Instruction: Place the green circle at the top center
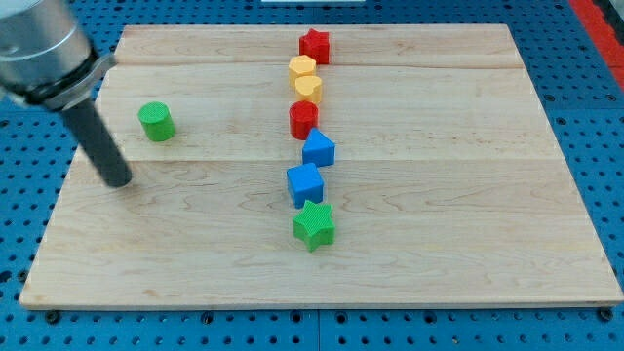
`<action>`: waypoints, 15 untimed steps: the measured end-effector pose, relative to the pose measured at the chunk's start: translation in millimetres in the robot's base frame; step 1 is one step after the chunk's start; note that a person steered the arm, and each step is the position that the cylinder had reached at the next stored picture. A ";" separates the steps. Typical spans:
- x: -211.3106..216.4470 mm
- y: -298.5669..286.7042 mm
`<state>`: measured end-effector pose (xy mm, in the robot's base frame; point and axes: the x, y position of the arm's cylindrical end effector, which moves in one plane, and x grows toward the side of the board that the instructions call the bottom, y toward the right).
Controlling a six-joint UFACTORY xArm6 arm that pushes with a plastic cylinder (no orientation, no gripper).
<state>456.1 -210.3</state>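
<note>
The green circle (156,122) stands on the wooden board (468,195) at the view's upper left. My tip (119,181) rests on the board below and a little left of the green circle, apart from it. The rod slants up to the arm at the view's top left corner.
A column of blocks runs down the board's middle: a red star (314,45) at the top, a yellow hexagon, a yellow heart, a red block (303,119), two blue blocks (318,149) (304,182), and a green star (314,225) at the bottom.
</note>
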 end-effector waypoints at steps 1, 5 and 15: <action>-51.6 17.8; -102.0 56.4; -248.0 -7.9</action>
<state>208.1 -218.2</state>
